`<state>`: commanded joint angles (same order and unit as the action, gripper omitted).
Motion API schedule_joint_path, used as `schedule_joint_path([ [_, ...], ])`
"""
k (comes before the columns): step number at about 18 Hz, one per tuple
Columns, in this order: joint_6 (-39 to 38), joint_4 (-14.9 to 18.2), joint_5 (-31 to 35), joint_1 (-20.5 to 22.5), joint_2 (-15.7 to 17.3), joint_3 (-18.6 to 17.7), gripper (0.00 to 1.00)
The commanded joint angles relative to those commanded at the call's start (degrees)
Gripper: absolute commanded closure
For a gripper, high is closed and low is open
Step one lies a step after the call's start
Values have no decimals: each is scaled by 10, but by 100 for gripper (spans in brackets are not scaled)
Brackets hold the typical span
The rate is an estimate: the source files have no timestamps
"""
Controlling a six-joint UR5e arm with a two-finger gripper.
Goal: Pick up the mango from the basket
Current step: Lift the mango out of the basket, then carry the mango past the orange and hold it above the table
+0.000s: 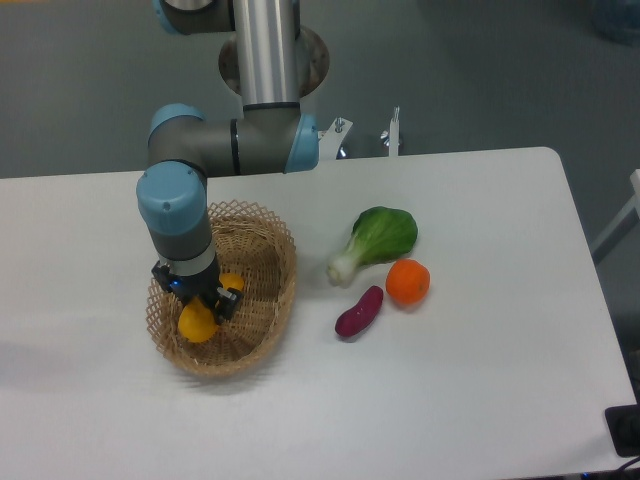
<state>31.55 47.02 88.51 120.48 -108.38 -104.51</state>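
Camera: mango (197, 323) sits under the gripper (203, 305), inside basket (268, 290).

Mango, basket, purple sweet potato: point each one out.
mango (197, 323), fixed camera, lower yellow end below the end effector
basket (272, 300), fixed camera, right woven wall
purple sweet potato (359, 312), fixed camera, middle of its body

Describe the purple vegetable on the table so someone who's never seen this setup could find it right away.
Start at the wicker basket on the white table, then look right to the loose produce. Below the leafy green vegetable and left of the round orange lies the sweet potato. It is the only dark purple item, small and elongated.
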Motion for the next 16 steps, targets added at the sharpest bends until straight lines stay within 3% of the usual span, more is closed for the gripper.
schedule_joint_path([
  [5, 74, 12, -2, 76, 31, 28, 48],
  [9, 145, 21, -3, 136, 35, 54, 48],
  [16, 302, 165, -6, 243, 48, 134, 48],
])
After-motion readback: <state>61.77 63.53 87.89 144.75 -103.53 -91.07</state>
